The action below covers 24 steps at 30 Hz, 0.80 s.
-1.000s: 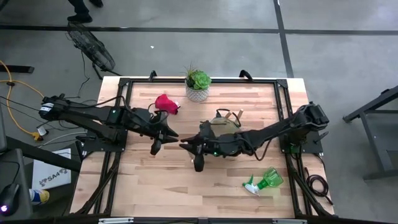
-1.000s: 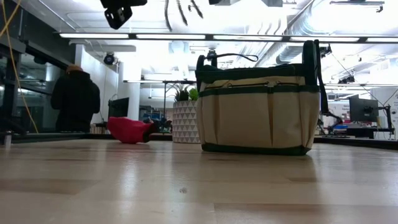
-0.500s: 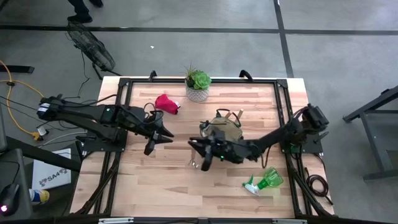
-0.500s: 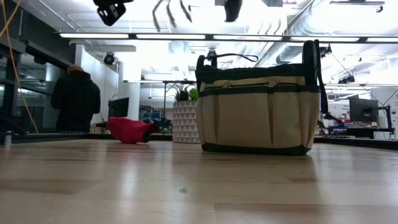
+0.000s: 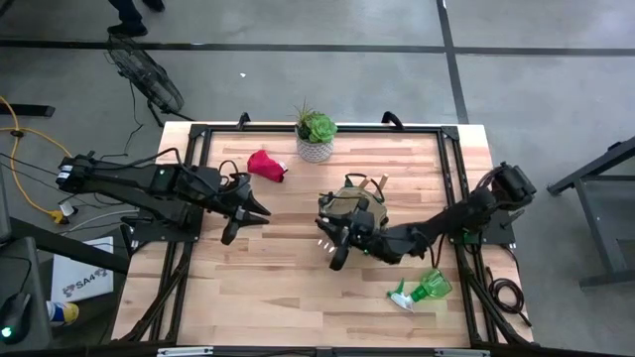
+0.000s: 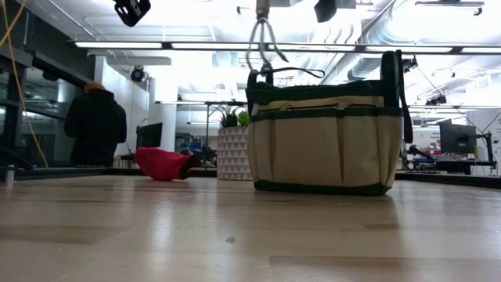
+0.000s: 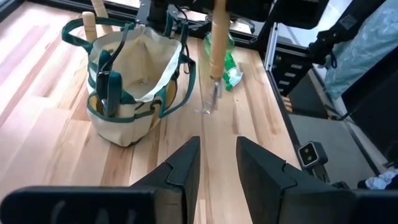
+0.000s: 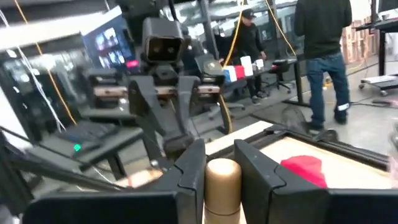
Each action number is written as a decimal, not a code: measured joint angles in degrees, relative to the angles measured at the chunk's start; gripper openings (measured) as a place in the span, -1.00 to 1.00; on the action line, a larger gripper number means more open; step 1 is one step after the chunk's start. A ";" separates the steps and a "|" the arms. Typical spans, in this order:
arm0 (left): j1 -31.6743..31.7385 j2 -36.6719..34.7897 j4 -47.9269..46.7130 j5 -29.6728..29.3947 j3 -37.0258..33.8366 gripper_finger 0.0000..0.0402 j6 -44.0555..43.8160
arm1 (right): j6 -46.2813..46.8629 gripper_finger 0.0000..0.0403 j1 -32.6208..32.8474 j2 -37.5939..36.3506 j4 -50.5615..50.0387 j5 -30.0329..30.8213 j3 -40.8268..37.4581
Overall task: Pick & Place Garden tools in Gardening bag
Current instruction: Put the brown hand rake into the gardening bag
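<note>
Right gripper clamps a hand rake beside the gardening bag; left gripper hovers apart, parted and empty.

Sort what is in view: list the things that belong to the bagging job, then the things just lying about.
Job:
hand rake, held by the right pincer, tines down beside the bag
gardening bag, tools already inside
red glove on the table
green spray bottle on its side
left pincer, empty, open

Lying about:
potted succulent
person beyond the table
</note>
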 joint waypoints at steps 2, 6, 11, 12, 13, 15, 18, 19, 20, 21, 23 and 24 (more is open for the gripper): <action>0.01 -0.03 0.05 0.05 0.00 -0.50 -0.82 | -0.18 -0.72 -0.54 -2.20 -4.72 -0.98 0.00; 0.00 -0.04 0.57 0.07 0.00 -0.50 -2.62 | 1.54 -0.72 -1.58 -7.20 -15.77 -3.83 0.04; 0.01 -0.04 2.43 -0.05 -0.02 -0.50 -3.81 | 4.86 -0.72 -3.10 -9.51 -25.97 -8.53 0.04; 0.00 -0.04 2.91 -0.33 -0.01 -0.50 -3.82 | 4.87 -0.72 -3.52 -9.53 -26.24 -9.70 0.04; 0.00 -0.04 3.27 -0.80 0.00 -0.50 -3.93 | 4.98 -0.72 -3.96 -9.55 -26.38 -10.90 0.04; 0.00 -0.04 3.21 -1.71 0.00 -0.50 -4.40 | 5.00 -0.72 -4.83 -9.55 -27.11 -12.57 0.04; 0.02 -0.02 3.08 -2.83 -0.02 -0.50 -5.33 | 4.52 -0.72 -6.29 -9.55 -27.66 -14.27 0.04; 0.02 -0.02 3.11 -2.99 0.00 -0.50 -5.34 | 4.32 -0.72 -6.84 -9.55 -27.82 -15.43 0.04; 0.01 -0.02 3.11 -3.03 0.00 -0.50 -5.34 | 4.30 -0.72 -7.49 -9.55 -27.99 -16.98 0.04; 0.01 -0.02 3.10 -3.03 0.00 -0.50 -5.35 | 4.46 -0.72 -8.13 -9.55 -28.57 -18.89 0.04; 0.00 -0.02 3.10 -3.04 -0.01 -0.50 -5.58 | 5.09 -0.72 -9.40 -9.55 -30.38 -22.16 0.04; 0.02 -0.02 3.10 -3.05 0.00 -0.50 -5.81 | 5.44 -0.72 -9.89 -9.55 -31.28 -23.05 0.04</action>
